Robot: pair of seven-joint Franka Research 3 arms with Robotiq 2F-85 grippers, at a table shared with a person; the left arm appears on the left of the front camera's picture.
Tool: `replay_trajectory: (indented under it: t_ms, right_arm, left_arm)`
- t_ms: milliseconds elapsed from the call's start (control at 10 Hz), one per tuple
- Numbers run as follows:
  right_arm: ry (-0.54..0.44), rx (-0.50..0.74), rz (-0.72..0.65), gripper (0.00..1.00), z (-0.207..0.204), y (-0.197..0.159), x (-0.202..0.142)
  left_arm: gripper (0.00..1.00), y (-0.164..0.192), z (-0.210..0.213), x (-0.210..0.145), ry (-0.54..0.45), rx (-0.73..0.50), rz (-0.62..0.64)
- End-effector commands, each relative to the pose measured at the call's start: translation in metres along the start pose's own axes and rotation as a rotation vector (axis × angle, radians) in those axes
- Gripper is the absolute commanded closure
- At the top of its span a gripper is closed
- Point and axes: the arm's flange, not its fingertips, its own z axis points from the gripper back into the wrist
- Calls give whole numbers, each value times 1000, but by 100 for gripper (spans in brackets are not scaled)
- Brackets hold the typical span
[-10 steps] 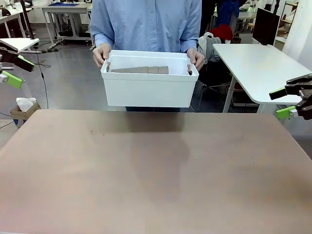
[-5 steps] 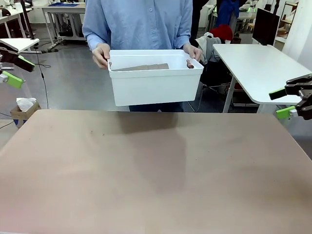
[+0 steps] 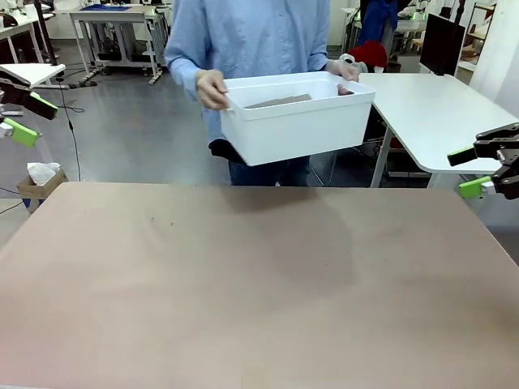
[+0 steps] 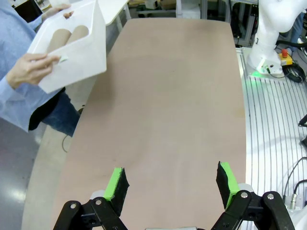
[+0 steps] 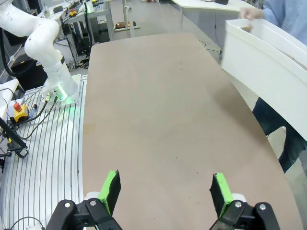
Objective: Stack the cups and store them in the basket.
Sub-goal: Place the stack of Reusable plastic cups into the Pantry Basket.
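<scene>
A person in a blue shirt holds the white basket (image 3: 300,126) in both hands above the table's far edge, swung toward picture right. Tan-brown cups (image 3: 280,101) lie stacked on their side inside it; their round bases show in the left wrist view as cups (image 4: 69,37) within the tilted basket (image 4: 81,57). In the right wrist view the basket (image 5: 268,67) wall is at the right. My left gripper (image 3: 23,113) hangs open at the far left edge, well away from it. At the far right my right gripper (image 3: 480,170) is open too. Both hold nothing.
The brown table (image 3: 259,284) spreads bare in front of me. A white side table (image 3: 430,105) stands behind at the right, just beside the basket. A cardboard box (image 3: 36,182) sits on the floor at the left.
The person has turned and carried the basket to the right and slightly up, tilting it. Both arms have stayed still.
</scene>
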Motion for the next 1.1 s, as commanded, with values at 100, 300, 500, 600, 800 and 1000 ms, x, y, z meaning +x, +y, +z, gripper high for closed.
replay_trajectory:
  t_ms: [100,300,500,600,800,1000]
  right_arm:
    - [-15,0,-1,0,1,-1,2]
    - [-15,0,-1,0,1,-1,2]
    - [-15,0,-1,0,1,-1,2]
    - [-15,0,-1,0,1,-1,2]
    - [-15,0,-1,0,1,-1,2]
    - [-15,0,-1,0,1,-1,2]
  left_arm:
    - [4,-2,0,3,-17,-2,0]
    - [4,-2,0,3,-17,-2,0]
    - [4,-2,0,3,-17,-2,0]
    - [4,-2,0,3,-17,-2,0]
    - [4,-2,0,3,-17,-2,0]
    - [4,-2,0,3,-17,-2,0]
